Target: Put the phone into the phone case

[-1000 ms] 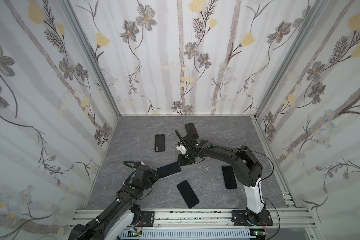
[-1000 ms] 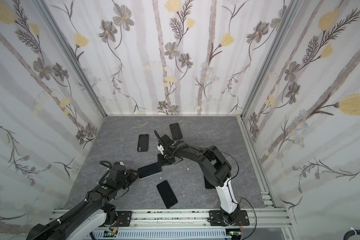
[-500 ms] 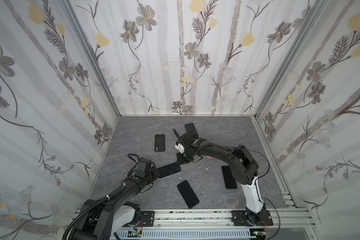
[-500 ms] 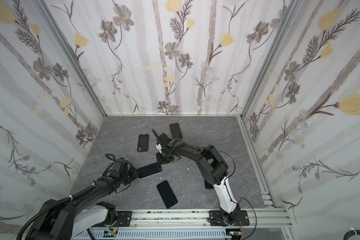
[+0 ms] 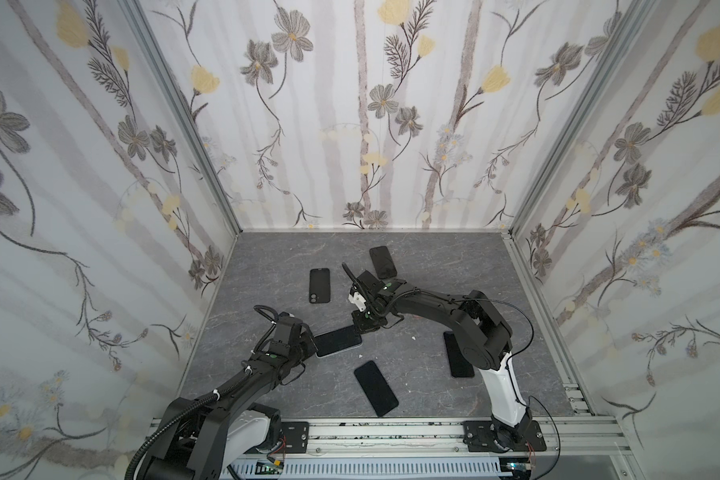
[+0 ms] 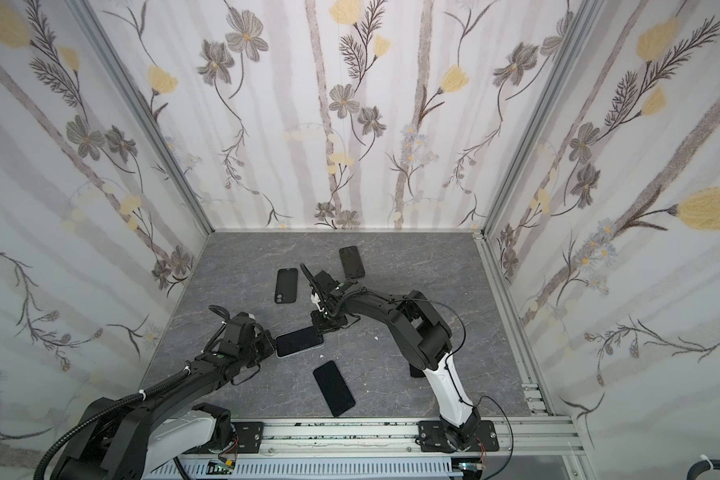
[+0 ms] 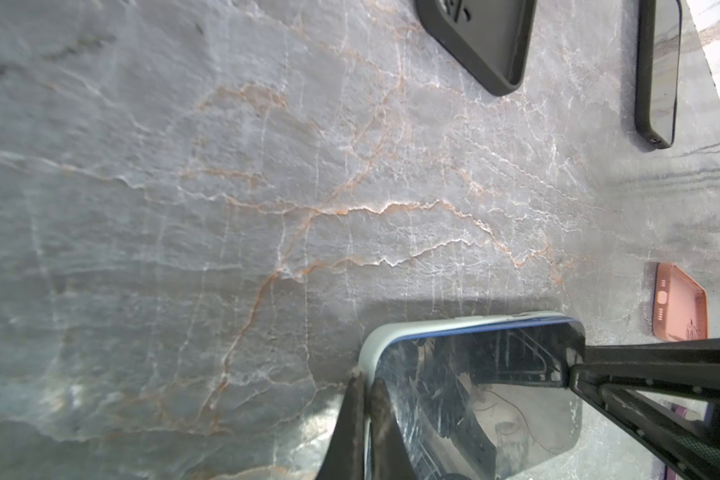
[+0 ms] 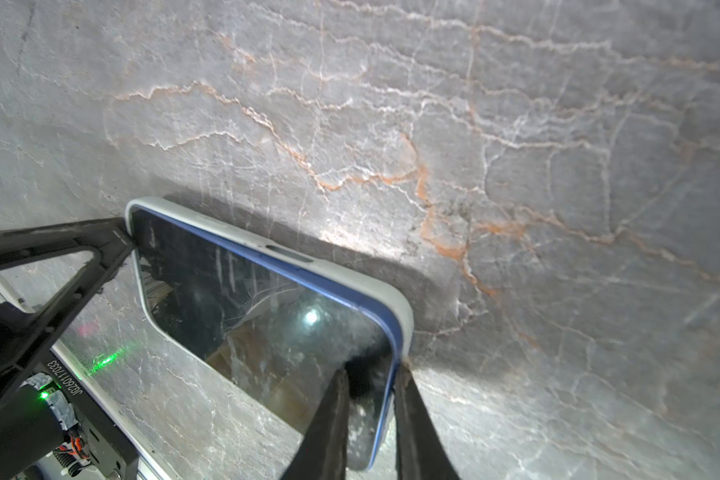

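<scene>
- The phone (image 5: 338,340) lies screen up near the middle of the table (image 5: 433,249), slanting between the two grippers; whether it rests on the surface or is held just above it cannot be told.
- It sits in a pale grey case (image 8: 350,272); the phone's blue side shows above the case's rim along one long edge.
- The left gripper (image 7: 364,374) is pinched narrow on the case's rim at the phone's left end; one finger (image 7: 385,424) lies over the glass and its partner lies outside the rim.
- The right gripper (image 8: 371,370) is closed narrow on the phone's right end; one finger (image 8: 329,415) rests on the screen and the other stands outside the case, with the edge of phone and case between them.
- In both top views the arms reach in from the front rail and meet at the phone.
- A black case (image 5: 319,285) lies empty and open side up, well behind the phone.
- A far phone (image 5: 383,262) in a dark case lies near the back wall, just behind the right wrist.
- A near phone (image 5: 376,387) lies screen up toward the front rail; a right phone (image 5: 458,357) lies partly hidden under the right arm.
- A pink case (image 7: 678,307) shows only in the left wrist view, on the table beside the right gripper's finger.
</scene>
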Controlling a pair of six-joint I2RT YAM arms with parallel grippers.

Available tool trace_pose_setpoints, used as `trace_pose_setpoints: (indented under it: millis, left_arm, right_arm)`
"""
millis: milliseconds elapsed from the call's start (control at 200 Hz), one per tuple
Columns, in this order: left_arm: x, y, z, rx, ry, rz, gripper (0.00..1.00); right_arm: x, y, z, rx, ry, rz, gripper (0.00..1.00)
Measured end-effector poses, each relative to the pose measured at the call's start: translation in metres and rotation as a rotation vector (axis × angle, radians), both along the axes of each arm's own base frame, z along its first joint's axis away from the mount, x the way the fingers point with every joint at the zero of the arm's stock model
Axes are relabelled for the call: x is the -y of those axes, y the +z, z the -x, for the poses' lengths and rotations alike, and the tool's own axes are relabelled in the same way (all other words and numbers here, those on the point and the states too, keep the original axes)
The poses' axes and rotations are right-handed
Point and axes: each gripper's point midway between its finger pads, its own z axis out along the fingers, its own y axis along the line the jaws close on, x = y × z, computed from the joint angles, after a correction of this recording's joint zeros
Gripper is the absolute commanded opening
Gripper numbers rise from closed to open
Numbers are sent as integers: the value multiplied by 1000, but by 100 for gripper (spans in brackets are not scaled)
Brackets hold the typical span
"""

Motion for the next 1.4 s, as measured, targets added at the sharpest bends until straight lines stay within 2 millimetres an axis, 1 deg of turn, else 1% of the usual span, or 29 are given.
trace_pose_setpoints:
  millis: [125,245,385,480,534,629,719,869,1184,1294,1399]
  left_arm:
    - [-1,0,0,4,1,-5,9]
    - [-3,0,3,4,7,-12,12]
    - [-5,-1,8,-2,12,-11,14]
    - [-5,-2,8,5,12,-7,15]
    - [-5,-2,9,5,12,-7,18]
    - [-6,-3,12,-3,12,-9,27]
    - [-4,-1,13,0,6,1,31]
    - [-4,0,14,4,5,10,38]
    - [-3,2,14,5,4,11,42]
    - [-4,2,15,4,4,11,43]
    - [-4,3,16,1,4,10,43]
  right_arm:
    - [-2,2,1,2,5,1,31]
    - [-1,7,3,9,6,9,32]
    - [1,25,3,32,5,-5,34]
    - [8,28,6,48,0,10,33]
    - [12,28,8,48,-2,18,33]
    - [17,29,9,61,-9,32,34]
    - [20,31,8,76,-15,40,35]
    - [20,37,2,110,-27,35,36]
    - [18,45,-1,135,-33,22,37]
    - [20,53,-4,162,-41,18,37]
    - [24,60,-3,172,-45,10,35]
